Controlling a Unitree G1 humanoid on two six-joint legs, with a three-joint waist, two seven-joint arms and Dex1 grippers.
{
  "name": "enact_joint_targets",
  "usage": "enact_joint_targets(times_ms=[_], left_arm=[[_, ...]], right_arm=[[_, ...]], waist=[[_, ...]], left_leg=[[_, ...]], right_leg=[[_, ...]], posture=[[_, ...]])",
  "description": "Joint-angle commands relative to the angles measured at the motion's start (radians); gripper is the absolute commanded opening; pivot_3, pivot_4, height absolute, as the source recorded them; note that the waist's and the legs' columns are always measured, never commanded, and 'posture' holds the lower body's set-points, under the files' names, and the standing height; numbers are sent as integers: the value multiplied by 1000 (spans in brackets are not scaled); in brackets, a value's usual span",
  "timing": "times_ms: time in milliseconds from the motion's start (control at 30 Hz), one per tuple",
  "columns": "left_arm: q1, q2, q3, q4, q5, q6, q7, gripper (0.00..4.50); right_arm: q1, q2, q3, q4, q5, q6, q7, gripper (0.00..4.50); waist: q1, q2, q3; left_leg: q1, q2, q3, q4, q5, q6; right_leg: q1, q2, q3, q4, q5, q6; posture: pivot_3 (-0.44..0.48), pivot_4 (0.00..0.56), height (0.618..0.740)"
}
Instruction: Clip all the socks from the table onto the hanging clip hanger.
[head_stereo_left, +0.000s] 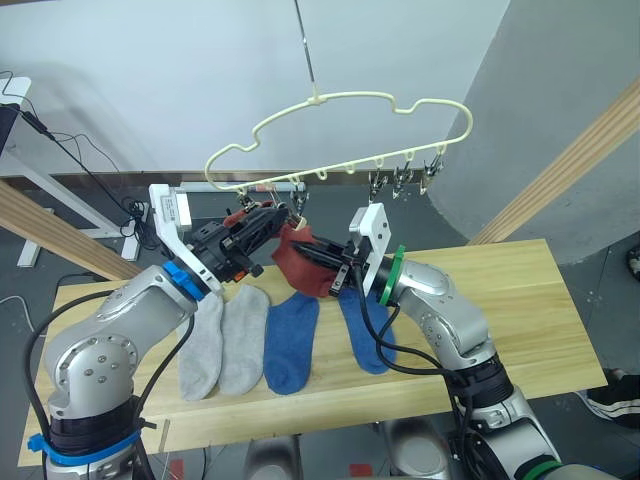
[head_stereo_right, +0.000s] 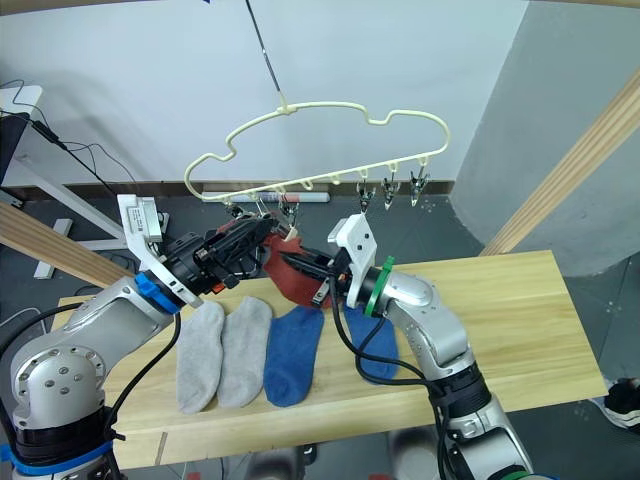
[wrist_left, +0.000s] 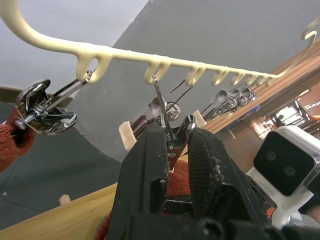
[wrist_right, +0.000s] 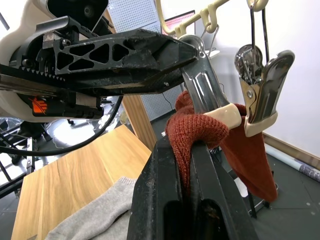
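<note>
Tool on my right (wrist_right: 192, 150) pinches a red sock (wrist_right: 200, 132) up at the hanger (head_stereo_left: 340, 100); my left tool (wrist_left: 172, 145) squeezes a clip (wrist_left: 162, 112). Four socks (head_stereo_left: 255, 340) lie on the tabletop (head_stereo_left: 540, 300).

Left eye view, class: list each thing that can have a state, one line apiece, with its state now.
clip hanger: hanging, tilted.
held clip: squeezed by left gripper.
rust-red sock: gripped by right gripper, raised to the clip.
second rust-red sock: hanging from a clip.
grey socks: flat on table.
blue socks: flat on table.
</note>
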Motion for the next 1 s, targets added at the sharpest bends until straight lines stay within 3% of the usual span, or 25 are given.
enact_joint_targets(times_ms=[33,200,467,667,800,1000], left_arm=[[8,10,-7,-37,-6,-13,-11,504],[-4,1,-5,-25,-6,-20,3,504],[25,17,-2,-38,8,-21,-22,2837],[83,66,-19,-66,103,-52,-96,4441],[123,84,-38,-83,177,-88,-136,4441],[143,77,-54,-96,201,-106,-167,4441]], right_arm=[[-7,10,-5,-19,14,-19,3,0],[-7,9,-3,-18,12,-20,4,0],[0,-5,14,-19,0,-16,12,0],[29,-76,21,-69,-1,21,27,0],[74,-179,-18,-169,39,82,49,0],[97,-244,-43,-225,61,137,49,0]], waist=[[0,0,0],[0,0,0],[0,0,0],[0,0,0],[7,0,0],[11,0,0]], left_leg=[[0,0,0,0,0,0],[0,0,0,0,0,0],[0,0,0,0,0,0],[0,0,0,-1,0,0],[-1,0,0,-1,0,0],[0,0,0,-1,0,0]], right_leg=[[0,0,0,0,0,0],[0,0,0,0,0,0],[0,0,0,0,0,0],[0,0,0,0,0,0],[0,0,0,-2,0,0],[-1,1,0,-1,0,0]], posture=[[-179,340,737],[-178,340,737],[-178,338,737],[-174,339,737],[-177,342,737],[-185,341,737]])
